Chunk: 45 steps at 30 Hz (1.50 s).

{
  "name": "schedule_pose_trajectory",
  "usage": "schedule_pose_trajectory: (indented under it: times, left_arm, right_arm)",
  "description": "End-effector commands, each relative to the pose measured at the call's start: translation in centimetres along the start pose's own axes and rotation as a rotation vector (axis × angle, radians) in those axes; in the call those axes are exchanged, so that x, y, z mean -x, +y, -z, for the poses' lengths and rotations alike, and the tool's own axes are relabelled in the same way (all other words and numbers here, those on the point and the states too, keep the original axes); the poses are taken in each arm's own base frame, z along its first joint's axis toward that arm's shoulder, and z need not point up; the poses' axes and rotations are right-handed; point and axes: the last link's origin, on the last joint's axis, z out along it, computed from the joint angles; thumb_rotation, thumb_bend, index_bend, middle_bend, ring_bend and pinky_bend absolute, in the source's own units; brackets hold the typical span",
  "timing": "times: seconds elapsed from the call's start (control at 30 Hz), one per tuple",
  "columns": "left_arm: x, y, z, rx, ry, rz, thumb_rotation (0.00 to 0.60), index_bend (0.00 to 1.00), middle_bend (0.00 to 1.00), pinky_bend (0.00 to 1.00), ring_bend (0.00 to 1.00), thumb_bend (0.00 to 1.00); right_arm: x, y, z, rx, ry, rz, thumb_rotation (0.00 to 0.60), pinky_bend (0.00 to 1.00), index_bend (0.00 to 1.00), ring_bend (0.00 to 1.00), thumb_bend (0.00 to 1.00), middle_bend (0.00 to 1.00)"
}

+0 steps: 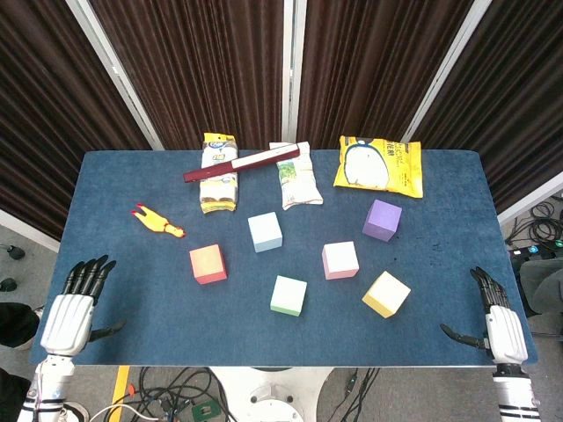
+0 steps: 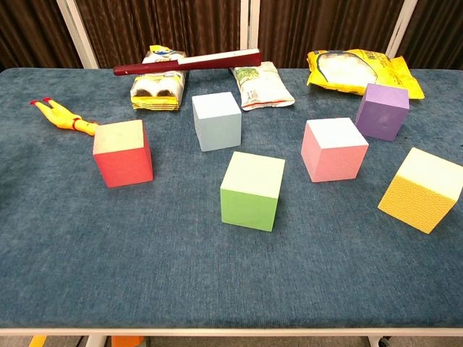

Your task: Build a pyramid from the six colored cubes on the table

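1. Plainly, nothing is stacked yet: all six cubes sit apart on the blue worktop (image 1: 123,185), and both hands hold nothing, fingers spread. The left hand (image 1: 75,303) hovers at the near-left edge, the right hand (image 1: 497,318) at the near-right edge.
2. Likely risk: the red cube (image 1: 208,264) lies near the rubber chicken (image 1: 158,221), so a wide reach could snag the toy.
3. The purple cube (image 1: 382,220) sits close to the yellow snack bag (image 1: 378,165); fingers closing there may catch the bag.
4. The yellow cube (image 1: 386,294) is turned askew, so a square grasp could slip.
5. The light-blue cube (image 1: 265,232), pink cube (image 1: 340,260) and green cube (image 1: 288,295) cluster mid-worktop, matte, each with a paler top.
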Motion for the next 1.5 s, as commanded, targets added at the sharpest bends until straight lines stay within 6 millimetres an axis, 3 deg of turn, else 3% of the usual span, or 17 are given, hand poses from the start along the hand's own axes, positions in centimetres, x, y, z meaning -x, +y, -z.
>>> schedule_pose_trajectory:
  times: [0.03,0.33,0.6,0.93,1.27,1.5]
  left_arm:
    - [0.1,0.0,0.0,0.001,-0.001,0.0,0.6,0.09,0.03,0.04,0.0,0.0]
    - [0.3,-0.1,-0.1,0.0,-0.008,0.005,0.6,0.09,0.03,0.04,0.0,0.0]
    - [0.5,-0.3,0.1,-0.001,-0.013,0.017,0.6,0.09,0.03,0.04,0.0,0.0]
    - [0.9,-1.2,0.3,-0.011,-0.013,0.027,0.6,0.09,0.03,0.04,0.0,0.0]
    - [1.0,-1.7,0.4,-0.014,-0.014,0.04,0.6,0.09,0.03,0.04,0.0,0.0]
    - [1.1,-2.0,0.2,-0.021,-0.018,0.043,0.6,0.09,0.03,0.04,0.0,0.0]
  right_arm:
    - [0.0,-0.1,0.0,-0.003,0.001,-0.001,0.6,0.0,0.0,0.0,0.0,0.0]
    - [-0.3,-1.4,-0.5,-0.039,0.004,-0.015,0.6,0.0,0.0,0.0,0.0,0.0]
    - [-1.1,-4.0,-1.9,-0.081,0.016,0.004,0.6,0.0,0.0,0.0,0.0,0.0]
    - [0.4,-7.5,-3.5,-0.076,-0.018,0.017,0.6,0.0,0.0,0.0,0.0,0.0]
    - [2.3,-13.1,-8.4,-0.252,-0.148,0.166,0.6,0.0,0.0,0.0,0.0,0.0]
    - [3.5,-15.4,-12.3,-0.341,-0.262,0.325,0.6,0.0,0.0,0.0,0.0,0.03]
